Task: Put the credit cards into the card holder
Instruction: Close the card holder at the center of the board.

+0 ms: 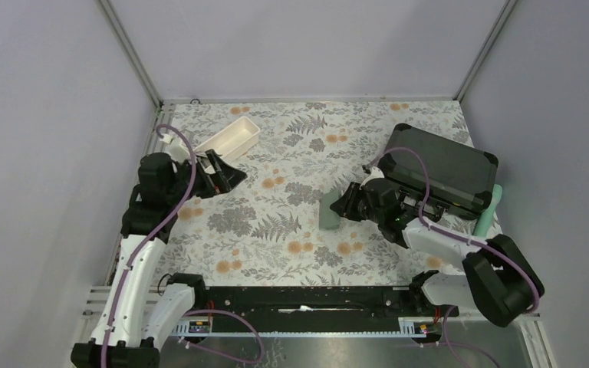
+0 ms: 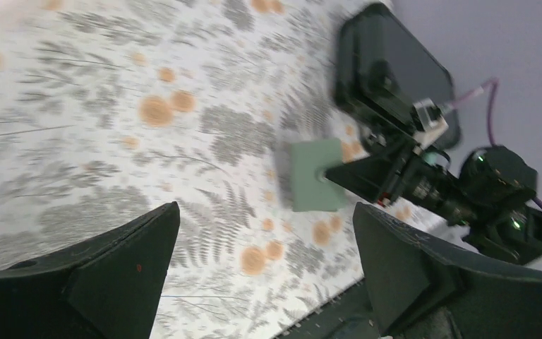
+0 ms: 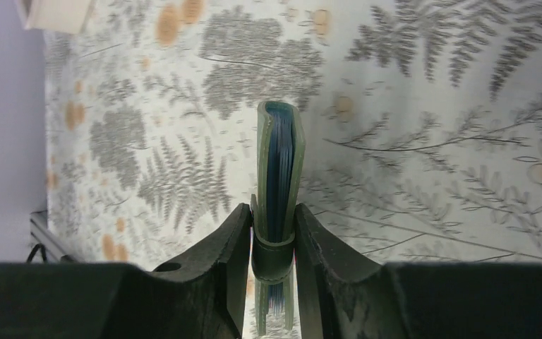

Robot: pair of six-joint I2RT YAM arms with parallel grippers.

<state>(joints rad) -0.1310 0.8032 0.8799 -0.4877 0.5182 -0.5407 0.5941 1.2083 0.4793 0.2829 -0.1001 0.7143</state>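
The sage-green card holder (image 1: 328,211) is held up off the floral table, closed, with blue pockets showing along its rim (image 3: 280,159). My right gripper (image 3: 274,236) is shut on it, one finger pressed to each cover at the strap end. From above, the right gripper (image 1: 345,203) lies just right of the holder. My left gripper (image 1: 225,172) hovers open and holds nothing, close to the white tray. In the left wrist view its fingers (image 2: 116,272) stand wide apart, with the card holder (image 2: 315,175) far ahead. The credit cards show in no view.
A white oblong tray (image 1: 231,138) sits at the back left, just behind the left gripper. A large black hard case (image 1: 446,169) lies at the back right behind the right arm, with a teal object (image 1: 491,208) at its right side.
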